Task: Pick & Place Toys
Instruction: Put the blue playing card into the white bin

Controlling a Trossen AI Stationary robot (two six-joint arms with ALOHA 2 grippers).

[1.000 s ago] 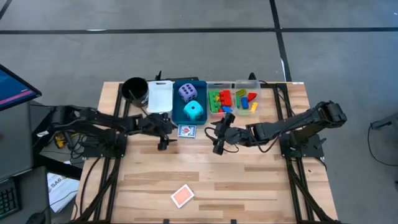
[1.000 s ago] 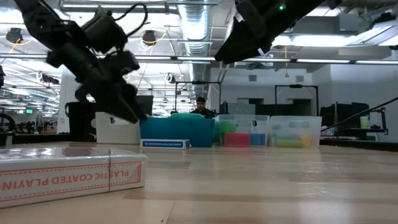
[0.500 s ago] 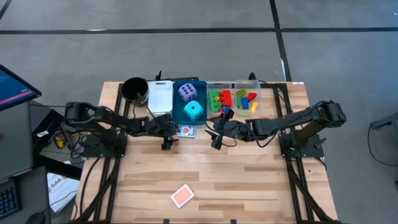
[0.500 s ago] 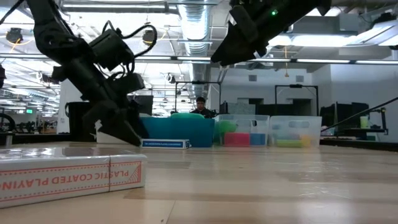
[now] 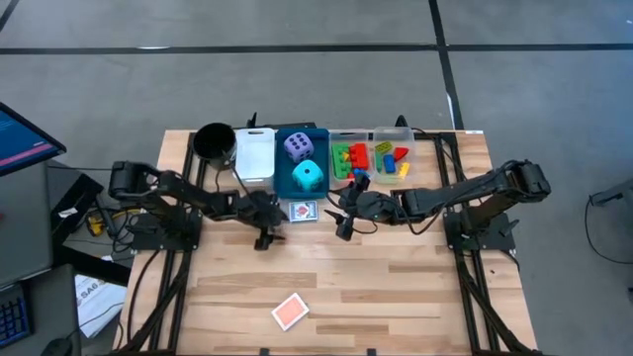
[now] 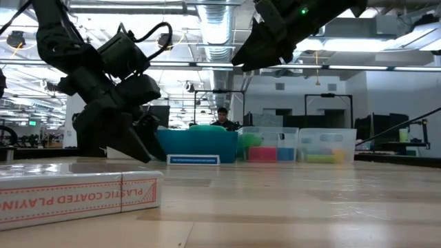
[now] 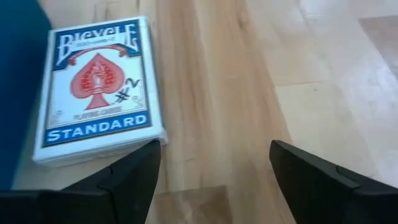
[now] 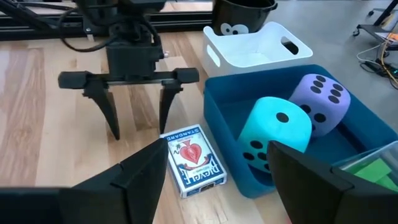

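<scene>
Blue card box flat on table, blue bin at its 12 o'clock. Left gripper at its 8 o'clock, fingers spread; right gripper at 3, spread.

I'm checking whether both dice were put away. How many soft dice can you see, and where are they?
2. The purple die and the cyan die both sit in the blue bin, the purple one farther back. None appears elsewhere on the table.
</scene>
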